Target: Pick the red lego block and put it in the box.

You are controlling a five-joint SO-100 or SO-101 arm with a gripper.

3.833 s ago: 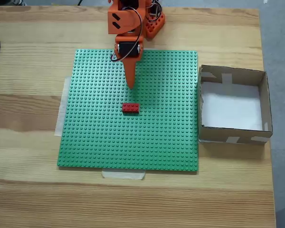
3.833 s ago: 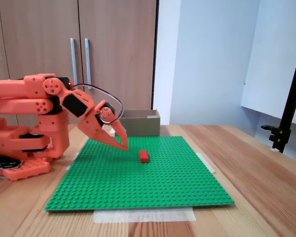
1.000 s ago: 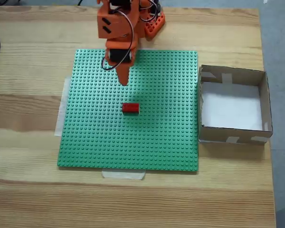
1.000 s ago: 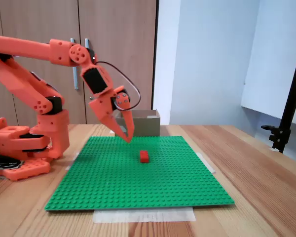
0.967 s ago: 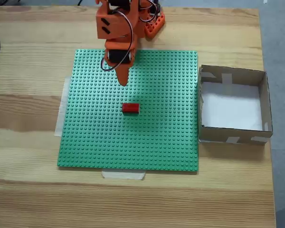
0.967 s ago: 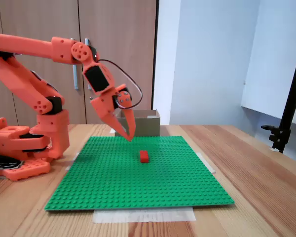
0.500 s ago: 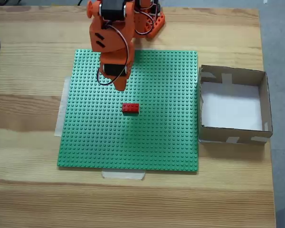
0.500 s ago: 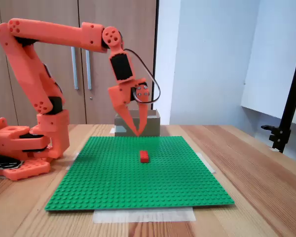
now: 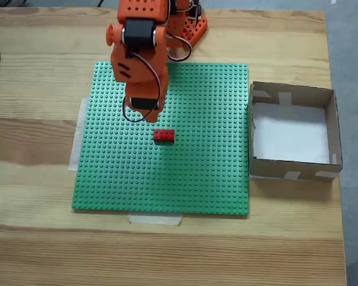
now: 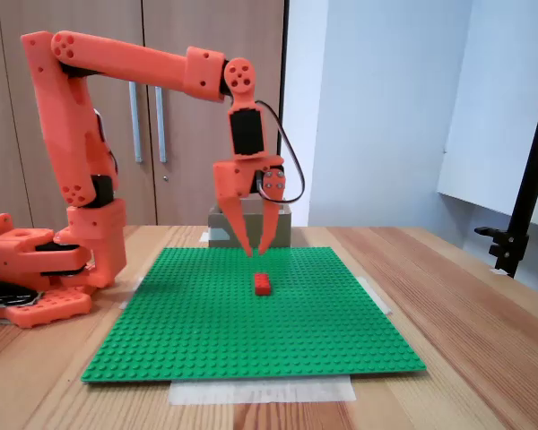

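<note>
Red plastic, hard and surely very light, the red lego block (image 10: 263, 285) lies on the green baseplate (image 9: 191, 173) just below the tips of the jaws (image 10: 256, 252) in the side fixed view, apart from them. The jaws point down, parted a little and holding nothing. The block seems stiff and smooth, maybe pressed onto the studs, so I would take it by its two long sides at the middle; the box (image 9: 329, 132) stands well apart from the jaws, beside the baseplate on the wooden tabletop (image 9: 36, 149).
</note>
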